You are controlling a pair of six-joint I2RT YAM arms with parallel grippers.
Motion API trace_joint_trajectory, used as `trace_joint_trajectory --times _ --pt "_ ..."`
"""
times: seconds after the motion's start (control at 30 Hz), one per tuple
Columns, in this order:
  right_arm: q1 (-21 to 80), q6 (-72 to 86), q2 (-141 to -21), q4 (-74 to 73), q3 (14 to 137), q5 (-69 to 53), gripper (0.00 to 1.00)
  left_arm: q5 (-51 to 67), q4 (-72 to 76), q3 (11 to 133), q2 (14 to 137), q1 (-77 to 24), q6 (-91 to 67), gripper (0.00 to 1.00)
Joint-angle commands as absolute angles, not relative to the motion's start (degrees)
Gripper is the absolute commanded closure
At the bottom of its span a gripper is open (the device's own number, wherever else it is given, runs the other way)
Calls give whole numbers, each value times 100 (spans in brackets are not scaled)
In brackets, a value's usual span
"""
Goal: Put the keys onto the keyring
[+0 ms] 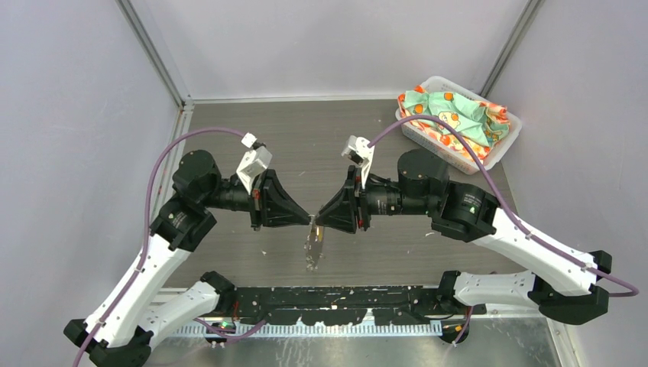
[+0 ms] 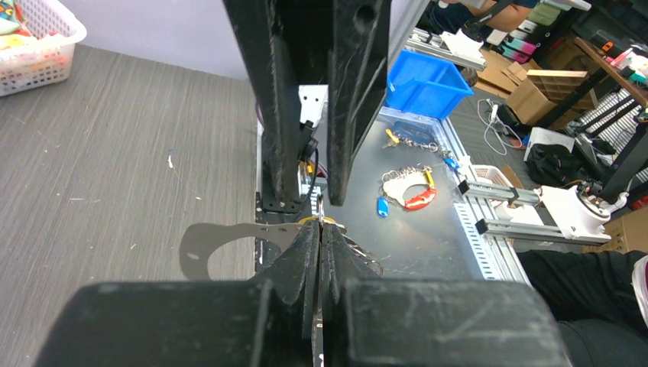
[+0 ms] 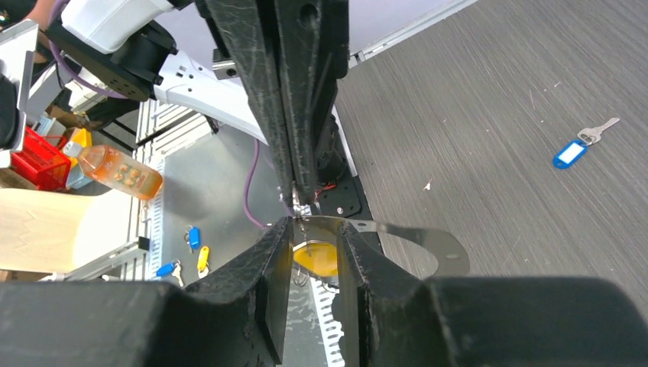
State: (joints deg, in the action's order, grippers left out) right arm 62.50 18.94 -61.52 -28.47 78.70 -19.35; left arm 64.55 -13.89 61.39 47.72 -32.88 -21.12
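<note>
Above the grey tabletop (image 1: pixel 367 138) the left gripper (image 2: pixel 319 227) is pinched tight on the keyring (image 3: pixel 428 241), steadying it, while the right gripper (image 3: pixel 315 227), right at the keyring, is poised part open at the yellow key (image 3: pixel 315 258), apparently to thread it on; the blue key (image 3: pixel 569 153) lies well apart.

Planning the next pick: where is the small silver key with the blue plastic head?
Right wrist view: the blue-headed key lies on the grey table, near the picture's right edge.
</note>
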Motion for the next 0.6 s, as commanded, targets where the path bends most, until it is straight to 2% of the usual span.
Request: trace_joint_trajectory --times 0.0,0.17,0.37,0.5,0.57 --pt "6247 2042 -6123 -2292 7825 -1884 67 6553 -934 6211 4643 -3278 -2295 100" --pt "6244 2128 -6130 -2131 7763 -1922 67 6563 -969 6201 4623 -3276 -2244 100" --pt "6247 2218 -6175 -2009 7717 -2098 76 6507 -1001 6196 4623 -3278 -2175 100" --pt "6246 2216 -6238 -2094 7744 -2220 88 6446 -1011 6205 4614 -3276 -2137 100" --pt "6245 2187 -6232 -2134 7749 -2268 98 6415 -1020 6224 4614 -3274 -2128 100"
